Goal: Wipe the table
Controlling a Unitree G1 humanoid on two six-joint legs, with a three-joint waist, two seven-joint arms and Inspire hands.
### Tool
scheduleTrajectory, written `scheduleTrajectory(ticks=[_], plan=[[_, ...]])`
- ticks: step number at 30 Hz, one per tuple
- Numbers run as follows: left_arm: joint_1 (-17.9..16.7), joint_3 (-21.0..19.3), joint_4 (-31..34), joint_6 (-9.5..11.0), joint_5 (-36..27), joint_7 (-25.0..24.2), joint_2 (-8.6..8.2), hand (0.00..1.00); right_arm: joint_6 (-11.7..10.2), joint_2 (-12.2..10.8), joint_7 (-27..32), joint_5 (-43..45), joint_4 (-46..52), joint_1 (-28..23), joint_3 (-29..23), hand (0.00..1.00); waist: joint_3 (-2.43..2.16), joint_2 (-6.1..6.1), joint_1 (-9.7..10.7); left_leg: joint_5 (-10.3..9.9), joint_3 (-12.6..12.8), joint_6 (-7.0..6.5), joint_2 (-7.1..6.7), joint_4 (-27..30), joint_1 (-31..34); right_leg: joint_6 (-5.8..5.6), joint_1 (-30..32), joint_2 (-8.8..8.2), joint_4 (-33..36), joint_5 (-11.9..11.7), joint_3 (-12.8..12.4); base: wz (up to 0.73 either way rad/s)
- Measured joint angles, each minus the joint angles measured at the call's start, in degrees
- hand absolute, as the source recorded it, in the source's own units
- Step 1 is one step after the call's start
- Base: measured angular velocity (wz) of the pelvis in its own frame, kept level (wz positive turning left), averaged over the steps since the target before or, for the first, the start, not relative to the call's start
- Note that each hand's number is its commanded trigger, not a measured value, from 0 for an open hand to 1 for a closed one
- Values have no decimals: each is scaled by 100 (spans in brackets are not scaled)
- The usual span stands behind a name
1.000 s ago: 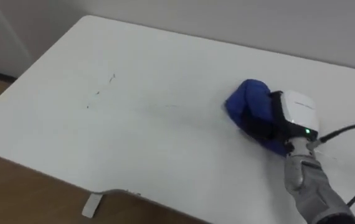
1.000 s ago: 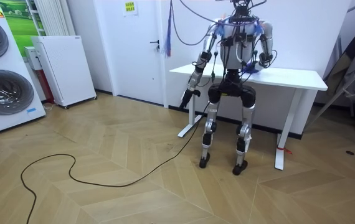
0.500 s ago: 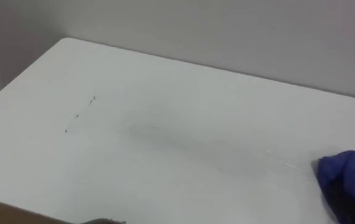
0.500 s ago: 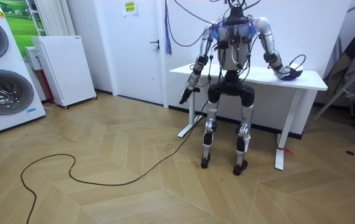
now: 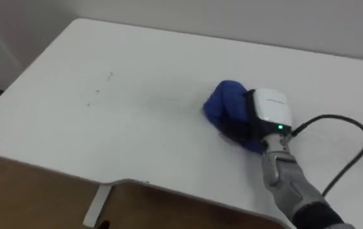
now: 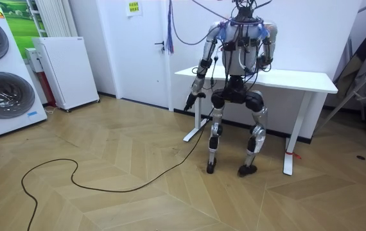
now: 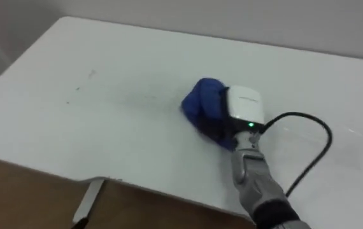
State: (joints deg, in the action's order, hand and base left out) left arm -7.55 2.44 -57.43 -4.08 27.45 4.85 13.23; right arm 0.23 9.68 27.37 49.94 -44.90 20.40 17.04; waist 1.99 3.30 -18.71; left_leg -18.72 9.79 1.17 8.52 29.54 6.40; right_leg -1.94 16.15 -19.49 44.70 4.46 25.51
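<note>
Where the right hand point(image 5: 272, 116) presses it, the bunched blue cloth point(image 5: 223, 108) lies mid-way along the white table point(image 5: 137, 137), its long axis pointing from the wrist toward the far left. I cannot tell how far the hand is closed. 0.5 s ago the cloth sat at the table's right end.

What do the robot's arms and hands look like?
The right hand has a white, boxy back plate with a small green light, over black parts. Its forearm is grey and metallic, and a black cable loops out from the wrist. In the room view, the left hand looks dark below a silver-grey arm.
</note>
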Motion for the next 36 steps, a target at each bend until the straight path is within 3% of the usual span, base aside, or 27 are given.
scheduleTrajectory(ticks=[1,2,3,4,5,6,7,8,10,12,15,18,19,21,22,24,25,26,27,28,29,30,32,33,35,36], plan=[[-18,2,7,-5,-92,-7,79,0,20,79,59,-88,-76,-8,-93,100,-27,-42,-16,46,168,47,114,42,32,-19,27,-172,-17,22,-322,108],[-29,1,25,-6,-96,-12,174,0,-13,184,166,-241,-150,-19,-96,100,-33,-48,-27,33,202,148,211,149,75,-58,-13,-158,-437,-132,-737,94],[-34,-7,27,-5,-106,-13,230,0,-45,211,207,-298,-161,-31,-103,100,-49,-78,-19,23,195,227,259,228,113,-132,-59,-113,-764,-273,-894,62],[-59,-68,26,-4,-102,-17,272,0,-155,256,271,-374,-157,-142,-105,100,-75,-37,-25,-6,109,343,371,314,128,-346,-253,101,-1153,-210,-1009,18],[-121,-120,31,16,-97,-27,275,0,-287,258,377,-381,-135,-230,-121,100,-125,36,6,-16,-63,444,409,274,160,-416,-461,326,-1554,-157,-873,0],[-131,-172,40,39,-94,-32,280,0,-367,255,435,-369,-123,-279,-171,100,-132,39,41,-11,-191,470,396,231,192,-447,-554,397,-1713,-134,-762,0],[-130,-300,69,60,-92,-23,292,0,-502,272,522,-324,10,-460,-327,100,-140,-14,244,27,-356,517,373,140,250,-481,-730,428,-2012,-54,-440,23],[-155,-413,103,63,-75,-8,299,0,-599,302,623,-324,107,-745,-507,100,-184,-93,442,84,-396,541,366,51,219,-488,-849,428,-2120,44,-299,28],[-331,-599,271,65,-45,22,305,0,-684,354,742,-407,115,-1168,-779,100,-253,-201,616,113,-360,594,394,-131,-19,-492,-1058,477,-2210,137,-255,3],[-615,-721,493,66,-36,133,314,0,-683,588,833,-606,110,-1663,-977,100,-315,-331,739,132,-267,652,448,-357,-384,-504,-1300,509,-2179,310,-258,-7],[-804,-831,756,88,1,132,254,0,-685,728,828,-638,118,-1925,-1279,100,-311,-439,760,162,-203,753,562,-461,-528,-434,-1296,604,-2050,458,-298,-13],[-913,-827,820,144,18,116,168,0,-694,773,806,-673,175,-1939,-1431,100,-292,-409,859,264,-255,943,776,-550,-487,-271,-1194,771,-1917,677,-152,2],[-973,-823,860,161,24,115,136,0,-725,774,768,-643,269,-1950,-1433,100,-275,-396,893,321,-255,1022,829,-583,-485,-250,-1139,806,-1789,860,-128,25],[-996,-772,865,174,20,114,90,0,-737,800,747,-647,403,-1941,-1457,100,-207,-362,969,380,-244,1027,863,-433,-425,-219,-1098,832,-1570,1087,-139,45],[-1051,-701,884,179,20,113,92,0,-704,801,682,-641,497,-1947,-1491,100,-190,-326,1053,384,-191,957,856,-191,-305,-173,-1121,981,-1554,1205,-327,58],[-1207,-671,964,193,20,96,88,0,-622,817,508,-652,671,-1917,-1499,100,-142,-256,1004,393,-158,685,702,156,-222,-49,-1108,1430,-1646,1250,-1155,27],[-1264,-672,968,201,18,85,84,0,-599,829,435,-672,738,-1906,-1499,100,-130,-226,937,345,-160,602,617,232,-227,-16,-1094,1507,-1649,1248,-1353,-40],[-1388,-669,951,202,20,55,62,0,-585,880,332,-721,783,-1842,-1480,100,-98,-204,775,188,-217,361,259,281,-208,74,-1026,1585,-1663,1185,-1792,-74],[-1488,-665,877,194,20,43,-23,0,-567,936,235,-734,805,-1695,-1455,100,-111,-80,634,24,-302,124,-237,2,-220,105,-993,1645,-1743,1068,-2196,-84],[-1516,-665,839,192,19,34,-68,0,-556,970,228,-752,809,-1617,-1455,100,-112,-5,589,-31,-341,-34,-462,-204,-217,91,-946,1685,-1793,1013,-2322,-107],[-1596,-694,799,181,-49,-12,-86,0,-524,972,242,-763,806,-1452,-1433,100,-108,42,445,53,-304,-166,-654,-375,-286,70,-754,1772,-1804,939,-2539,-89],[-1638,-729,785,167,-92,-19,-79,0,-524,964,243,-758,809,-1399,-1407,100,-108,46,420,70,-199,-178,-646,-463,-309,78,-699,1755,-1808,902,-2531,-95],[-1771,-913,800,50,-99,-25,-70,0,-621,938,234,-722,802,-1401,-1278,100,-120,22,467,112,-48,-157,-621,-720,-490,122,-741,1645,-1893,830,-2082,-47],[-1775,-916,828,9,-99,-31,-67,0,-653,925,250,-717,799,-1433,-1261,100,-127,-4,523,128,-52,-149,-625,-781,-513,127,-771,1615,-1910,828,-1992,0],[-1819,-909,1184,-47,-98,-64,-81,0,-789,876,394,-735,752,-1677,-1245,100,-186,-145,779,194,-157,-118,-645,-973,-637,143,-891,1585,-2050,850,-1803,28],[-1827,-909,1281,-44,-105,-69,-84,0,-816,872,440,-752,747,-1743,-1247,100,-184,-167,842,207,-204,-109,-644,-1003,-673,148,-965,1593,-2117,848,-1760,29]])
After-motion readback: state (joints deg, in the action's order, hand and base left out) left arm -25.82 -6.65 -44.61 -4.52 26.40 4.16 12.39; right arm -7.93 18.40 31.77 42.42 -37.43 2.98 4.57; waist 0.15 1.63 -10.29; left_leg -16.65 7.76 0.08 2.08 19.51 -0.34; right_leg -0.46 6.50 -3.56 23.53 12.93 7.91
